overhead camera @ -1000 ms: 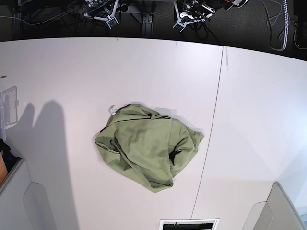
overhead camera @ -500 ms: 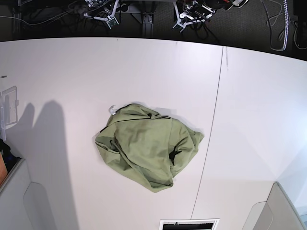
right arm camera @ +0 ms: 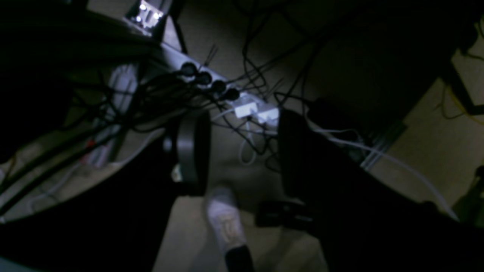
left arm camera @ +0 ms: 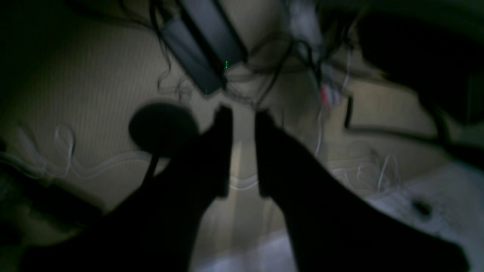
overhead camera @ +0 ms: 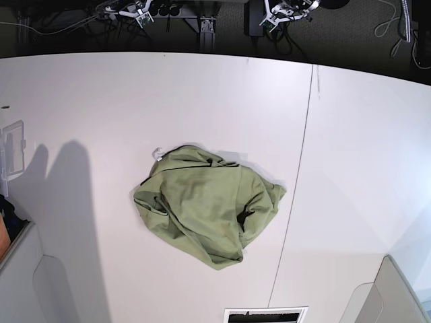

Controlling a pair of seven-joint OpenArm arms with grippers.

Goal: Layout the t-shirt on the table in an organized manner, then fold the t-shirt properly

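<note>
The olive-green t-shirt [overhead camera: 209,208] lies crumpled in a heap near the middle of the white table [overhead camera: 101,101], with a small white tag [overhead camera: 159,153] at its upper left edge. Both arms sit far back, beyond the table's far edge and well away from the shirt. In the base view, my left gripper [overhead camera: 281,15] is at the top right of centre and my right gripper [overhead camera: 135,10] at the top left. The left wrist view shows the left gripper [left arm camera: 242,113] with a narrow gap and nothing in it. The right gripper [right arm camera: 242,124] stands about half open and empty over floor cables.
A thin dark seam [overhead camera: 300,175] crosses the table right of the shirt. Grey bins stand at the near left corner [overhead camera: 27,276] and near right corner [overhead camera: 394,296]. A clear plastic piece [overhead camera: 12,145] sits at the left edge, and a slot [overhead camera: 266,315] at the front edge.
In the base view both arm ends have shifted toward the top edge. The t-shirt has not moved.
</note>
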